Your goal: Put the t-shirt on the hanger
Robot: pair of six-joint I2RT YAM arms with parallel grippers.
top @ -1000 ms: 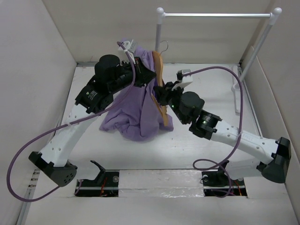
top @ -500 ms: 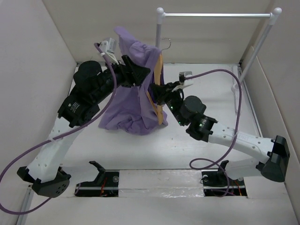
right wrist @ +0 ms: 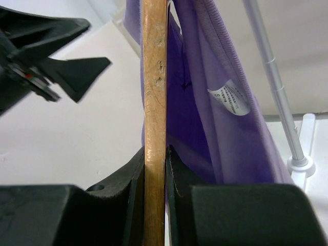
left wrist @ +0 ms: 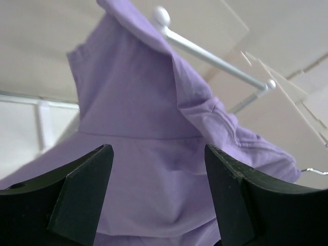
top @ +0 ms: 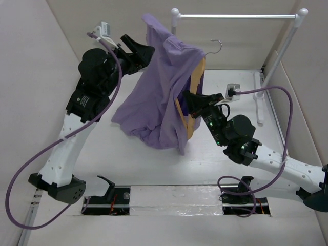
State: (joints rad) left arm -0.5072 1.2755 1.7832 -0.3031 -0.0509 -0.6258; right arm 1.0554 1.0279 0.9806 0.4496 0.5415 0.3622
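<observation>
Both arms higher than second ago; left gripper (top: 137,48) let go, fingers wide, clear of shirt (top: 159,97). Right gripper (top: 192,101) pinches hanger (top: 198,74), shirt draped over it, aloft. Cloth soft, light, slippery on wood; grip hem or shoulder seam.

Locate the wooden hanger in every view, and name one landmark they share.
Top external: hanger centre-right, wood peeking from under the t-shirt.
Left wrist: not visible, hidden behind the t-shirt.
Right wrist: upright bar centre-left, clamped between the right fingers.
Shared landmark: white clothes rail.
</observation>
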